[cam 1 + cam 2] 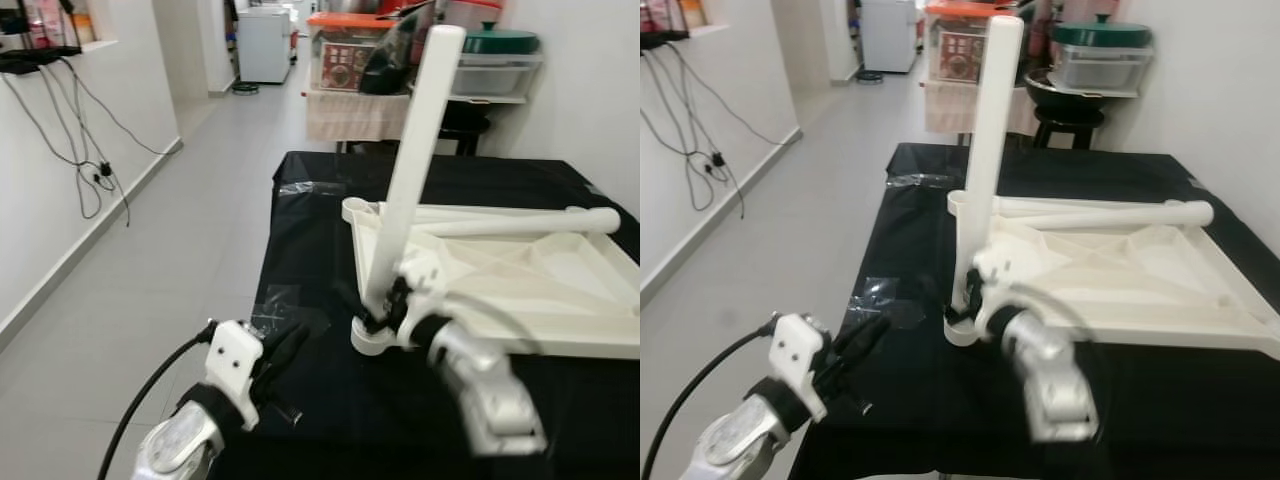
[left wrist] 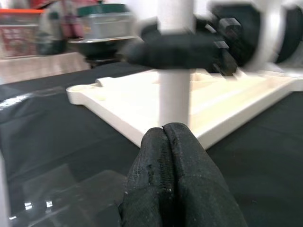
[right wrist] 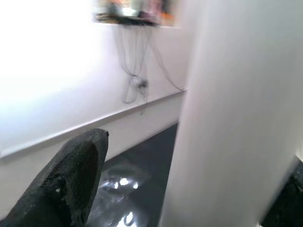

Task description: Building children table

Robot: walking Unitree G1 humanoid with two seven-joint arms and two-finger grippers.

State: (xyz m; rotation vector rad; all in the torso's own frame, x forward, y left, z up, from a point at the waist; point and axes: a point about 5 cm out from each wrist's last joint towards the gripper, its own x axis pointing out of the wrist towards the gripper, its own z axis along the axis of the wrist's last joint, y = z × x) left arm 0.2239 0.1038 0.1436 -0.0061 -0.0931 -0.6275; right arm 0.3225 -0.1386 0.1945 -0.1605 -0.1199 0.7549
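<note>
- Left eye view: An upturned white tabletop (image 1: 560, 290) lies on a bench draped in a black cloth (image 1: 320, 240). The right gripper (image 1: 395, 310) is open around the foot of a white table leg (image 1: 415, 160) standing in the near corner socket (image 1: 375, 338). A second leg (image 1: 520, 222) lies loose across the tabletop's far side. The left gripper (image 1: 285, 350) hovers low above the cloth, just beside that corner.
- Right eye view: The same scene, with the standing leg tipped slightly off vertical. A green-lidded container (image 1: 1102, 50) sits on shelving behind, and cables (image 1: 695, 150) trail down the wall. A red-and-white box carries a printed pattern, too blurred to read; no brand or lettering can be made out anywhere.
- Left wrist view: The left gripper's fingertips (image 2: 163, 151) are pressed together, holding nothing and aimed at the base of the upright leg, where the blurred right gripper is open around the shaft.
- Right wrist view: The leg looms pale beside one black finger (image 3: 71, 184), with the wall and its cables beyond.
- Risk, as it appears: with the leg leaning, it may bind or cross-seat in the socket if pushed or turned; the light tabletop could skid on the glossy cloth, since nothing braces it; and the open gripper could let the tall leg topple.
</note>
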